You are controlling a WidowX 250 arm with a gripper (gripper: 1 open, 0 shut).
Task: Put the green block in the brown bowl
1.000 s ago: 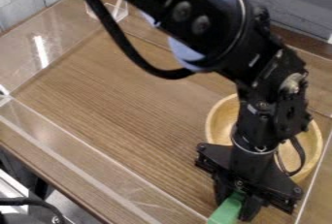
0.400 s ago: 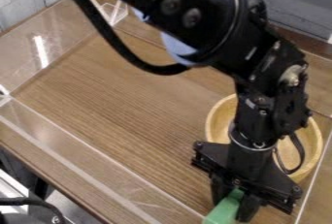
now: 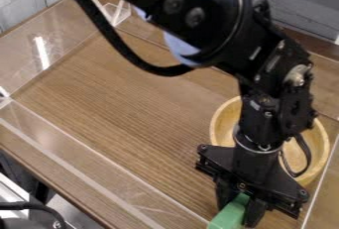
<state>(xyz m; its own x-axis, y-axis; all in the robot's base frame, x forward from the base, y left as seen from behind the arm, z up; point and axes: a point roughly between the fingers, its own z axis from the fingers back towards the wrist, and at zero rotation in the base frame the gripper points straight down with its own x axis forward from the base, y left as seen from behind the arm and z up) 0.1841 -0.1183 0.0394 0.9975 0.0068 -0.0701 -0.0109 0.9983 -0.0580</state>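
The green block point(image 3: 236, 213) shows at the bottom edge of the picture, a short green bar on the wooden table. My gripper point(image 3: 249, 206) points straight down over it, its black fingers shut on the block's upper end. The brown bowl point(image 3: 228, 122) stands just behind the gripper at the right; its pale wooden rim shows, while the arm hides most of its inside.
A wood-grain table point(image 3: 119, 104) is fenced by clear plastic walls point(image 3: 54, 50) at the left and front. The black arm point(image 3: 199, 25) reaches in from the top across the middle. A light blue covering point(image 3: 185, 53) shows on the arm.
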